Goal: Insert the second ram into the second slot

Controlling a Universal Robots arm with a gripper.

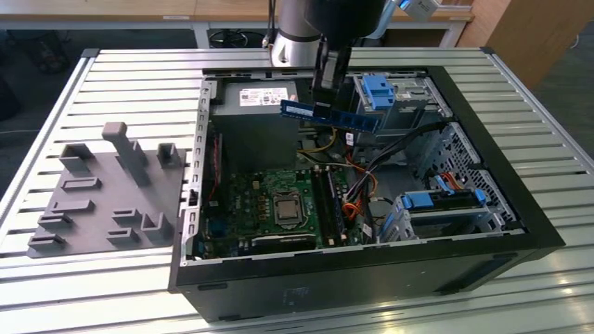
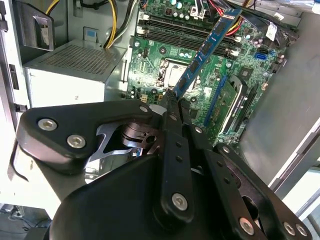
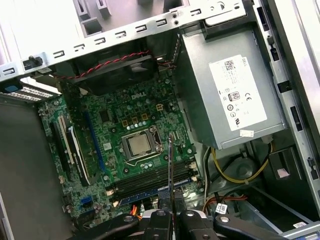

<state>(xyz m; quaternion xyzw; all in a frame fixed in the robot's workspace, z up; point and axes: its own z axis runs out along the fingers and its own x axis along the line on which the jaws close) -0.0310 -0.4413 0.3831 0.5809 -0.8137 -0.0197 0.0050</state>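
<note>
Within the open black metal computer case (image 1: 352, 278), well above the green motherboard (image 1: 278, 202), the jaws were clenched on the long blue circuit-board ram stick (image 1: 352, 120). It seemed slanted relative to that motherboard's black memory slots (image 2: 175, 27); lowered thus, one corner could catch and jam.

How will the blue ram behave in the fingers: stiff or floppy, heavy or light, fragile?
Probably stiff: the ram juts straight out both sides of the fingers without sagging. Likely light, being so thin. Perhaps fragile: bare chips line its face.
</note>
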